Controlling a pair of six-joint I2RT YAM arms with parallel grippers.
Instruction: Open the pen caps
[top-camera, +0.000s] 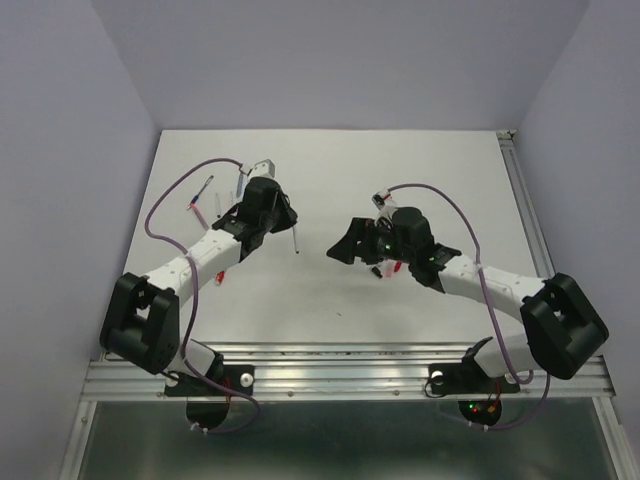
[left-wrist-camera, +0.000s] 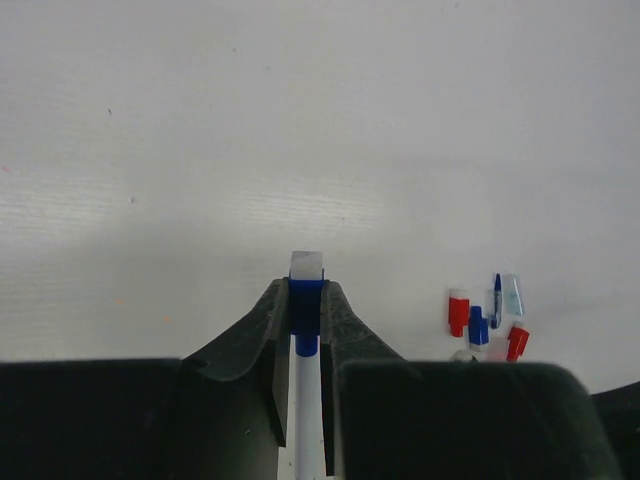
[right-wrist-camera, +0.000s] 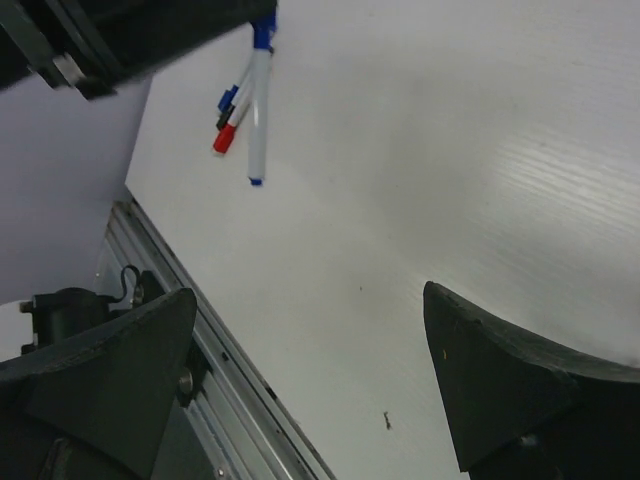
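From above, the left gripper (top-camera: 282, 218) holds a pen (top-camera: 296, 240) over the middle of the bench (top-camera: 450, 160). The right gripper (top-camera: 358, 238) stands wide, with the pen caps (top-camera: 392, 268) just beside it. The left wrist view shows narrow jaws clamped on the pen's blue end. In the right wrist view the jaws gape, well apart from the pen.

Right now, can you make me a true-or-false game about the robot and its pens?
1. The left gripper is pinching a pen. True.
2. The right gripper is shut tight. False: it is wide open and empty.
3. Little red and blue caps lie loose on the table. True.
4. The table is black. False: it is white.
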